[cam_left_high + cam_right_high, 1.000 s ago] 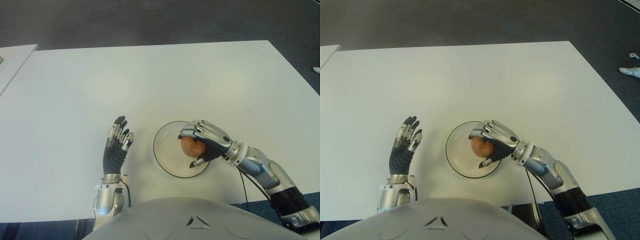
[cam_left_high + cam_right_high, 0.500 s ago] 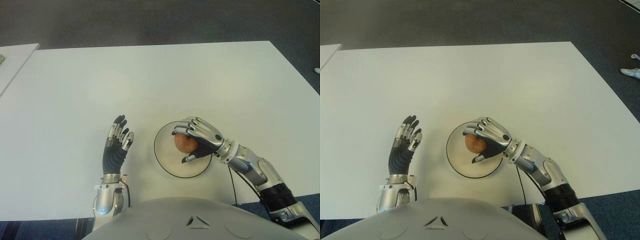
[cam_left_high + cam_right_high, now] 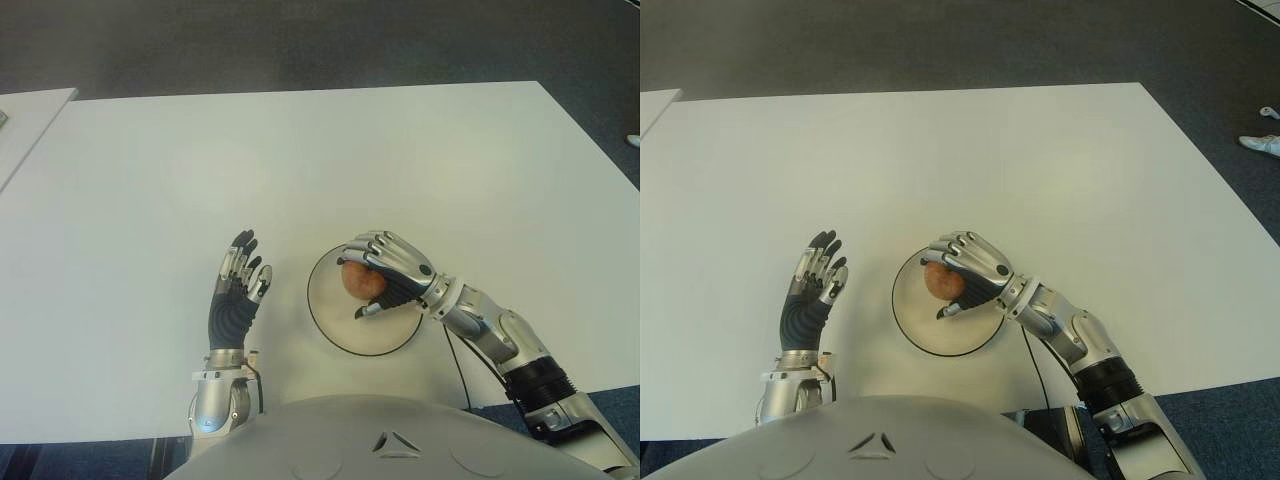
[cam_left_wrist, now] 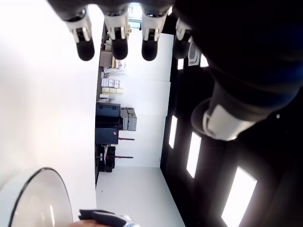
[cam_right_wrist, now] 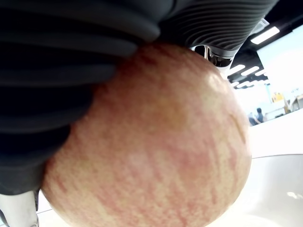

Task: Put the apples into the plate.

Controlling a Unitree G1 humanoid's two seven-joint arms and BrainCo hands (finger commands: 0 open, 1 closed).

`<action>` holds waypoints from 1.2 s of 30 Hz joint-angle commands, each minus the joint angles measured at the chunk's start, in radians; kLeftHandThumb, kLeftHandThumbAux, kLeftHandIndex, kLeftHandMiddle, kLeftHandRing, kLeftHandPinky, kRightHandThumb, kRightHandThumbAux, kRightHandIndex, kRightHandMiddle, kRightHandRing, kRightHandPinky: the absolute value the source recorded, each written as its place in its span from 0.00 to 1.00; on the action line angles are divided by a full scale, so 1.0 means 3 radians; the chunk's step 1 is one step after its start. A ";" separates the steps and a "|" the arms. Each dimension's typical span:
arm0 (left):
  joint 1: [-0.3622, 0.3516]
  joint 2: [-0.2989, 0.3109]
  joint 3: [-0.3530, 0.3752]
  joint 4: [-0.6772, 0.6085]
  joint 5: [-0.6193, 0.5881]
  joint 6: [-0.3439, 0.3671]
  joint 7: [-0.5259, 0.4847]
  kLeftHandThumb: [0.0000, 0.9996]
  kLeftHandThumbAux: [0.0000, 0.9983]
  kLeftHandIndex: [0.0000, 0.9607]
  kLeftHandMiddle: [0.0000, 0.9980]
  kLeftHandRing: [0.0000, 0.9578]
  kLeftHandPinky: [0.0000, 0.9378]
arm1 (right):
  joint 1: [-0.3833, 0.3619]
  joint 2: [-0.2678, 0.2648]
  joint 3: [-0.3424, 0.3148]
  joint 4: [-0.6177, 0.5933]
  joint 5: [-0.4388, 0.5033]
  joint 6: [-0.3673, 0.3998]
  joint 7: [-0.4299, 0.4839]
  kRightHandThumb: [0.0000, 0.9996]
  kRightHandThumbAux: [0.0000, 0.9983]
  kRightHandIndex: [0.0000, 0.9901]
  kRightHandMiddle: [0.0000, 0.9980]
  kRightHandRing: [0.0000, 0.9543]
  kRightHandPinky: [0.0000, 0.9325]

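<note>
- Right hand (image 3: 385,278) is over the plate (image 3: 330,325), fingers (image 3: 372,250) curled down around a single apple (image 3: 359,281); the thumb closes in from the side nearer the robot. The right wrist view confirms it: the apple (image 5: 156,142) fills the frame, pressed against the ribbed palm.
- Key relation: the apple sits inside the curl, under the fingers and against the palm, and the plate's floor lies directly beneath it. The apple is roundish, with no long axis worth noting. Whether it touches the plate cannot be told; the wrist view shows pale plate surface just past its lower edge.
- The apple hangs over the plate's far-middle part, well inside the dark rim. Judgement: the coming move needs only a short lowering and a spreading of the fingers.
- Left hand (image 3: 237,290) shows over the tabletop (image 3: 300,160) on the plate's left, fingers straight, relaxed and empty; its wrist view shows the fingertips (image 4: 116,47) apart with nothing between them. It is clear of the plate rim, so the right hand is the one at work.
- Change from a second ago: the right hand and apple have shifted leftward and slightly away from the robot, from the plate's right-centre toward its middle. The plate and left hand have barely shifted.
- No other apple visible.
</note>
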 commanded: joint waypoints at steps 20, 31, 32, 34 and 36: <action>0.0081 -0.0047 -0.0110 -0.0088 0.0009 0.0069 0.0128 0.29 0.59 0.03 0.03 0.03 0.06 | -0.0079 -0.0052 0.0219 0.0070 -0.0220 0.0047 -0.0166 0.72 0.71 0.45 0.88 0.93 0.94; 0.0087 -0.0026 -0.0150 -0.0116 0.0004 0.0085 0.0152 0.31 0.58 0.03 0.02 0.03 0.06 | -0.0080 -0.0080 0.0234 0.0093 -0.0365 0.0017 -0.0506 0.71 0.71 0.45 0.83 0.85 0.83; 0.0084 -0.0026 -0.0150 -0.0115 0.0015 0.0090 0.0158 0.31 0.58 0.03 0.02 0.03 0.06 | -0.0076 -0.0090 0.0233 0.0090 -0.0360 0.0007 -0.0520 0.71 0.71 0.45 0.82 0.83 0.80; 0.0080 -0.0020 -0.0148 -0.0116 0.0039 0.0099 0.0169 0.30 0.58 0.03 0.02 0.03 0.06 | -0.0069 -0.0121 0.0230 0.0075 -0.0347 -0.0016 -0.0531 0.70 0.71 0.44 0.76 0.75 0.68; 0.0081 -0.0006 -0.0144 -0.0118 0.0060 0.0107 0.0173 0.30 0.58 0.03 0.02 0.02 0.05 | -0.0065 -0.0159 0.0232 0.0052 -0.0337 -0.0031 -0.0505 0.69 0.71 0.44 0.65 0.62 0.54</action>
